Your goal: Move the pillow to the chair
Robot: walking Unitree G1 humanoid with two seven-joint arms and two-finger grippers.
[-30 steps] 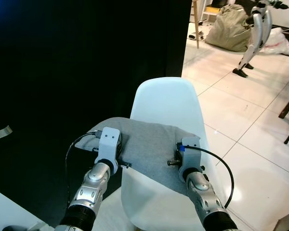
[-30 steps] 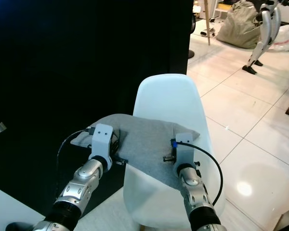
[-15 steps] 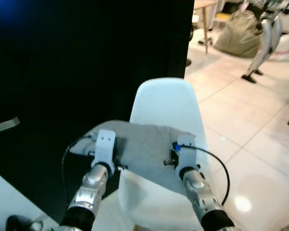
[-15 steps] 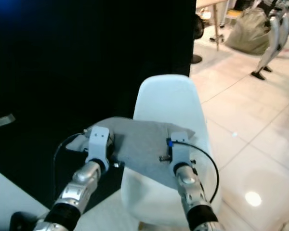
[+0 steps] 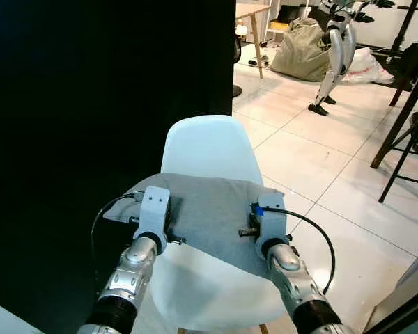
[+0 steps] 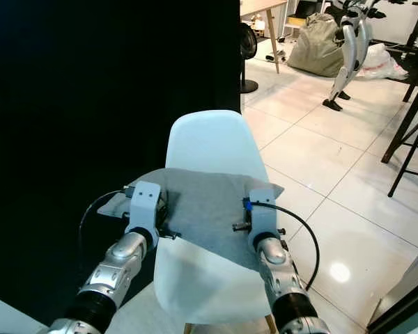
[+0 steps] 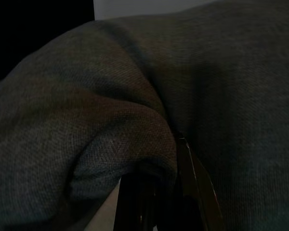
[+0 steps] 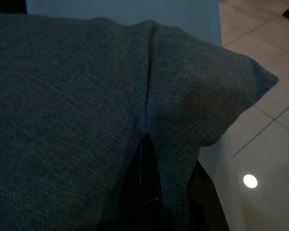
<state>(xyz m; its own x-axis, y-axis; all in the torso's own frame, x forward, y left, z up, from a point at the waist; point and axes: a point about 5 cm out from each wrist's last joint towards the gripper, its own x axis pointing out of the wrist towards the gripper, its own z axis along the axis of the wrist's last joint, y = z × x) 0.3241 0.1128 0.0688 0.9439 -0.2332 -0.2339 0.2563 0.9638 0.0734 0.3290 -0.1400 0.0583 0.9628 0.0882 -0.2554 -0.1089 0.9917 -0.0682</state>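
A grey pillow (image 5: 207,212) hangs flat over the seat of a white shell chair (image 5: 207,145), its far edge close to the chair's back. My left gripper (image 5: 153,209) is shut on the pillow's left end and my right gripper (image 5: 267,214) is shut on its right end. In the left wrist view grey cloth (image 7: 135,115) bunches over the black fingers (image 7: 192,178). In the right wrist view the pillow (image 8: 86,120) folds around the fingers (image 8: 147,187), with the chair back (image 8: 135,9) just beyond.
A black curtain (image 5: 90,90) stands at the left, behind the chair. White tile floor (image 5: 334,160) spreads to the right. A dark stool's legs (image 5: 404,132) stand at the right edge. Far back are a grey sack (image 5: 299,56) and another robot's legs (image 5: 334,62).
The camera has shifted, so the chair now sits further left and more floor shows at the right. Both grippers still hold the pillow over the seat.
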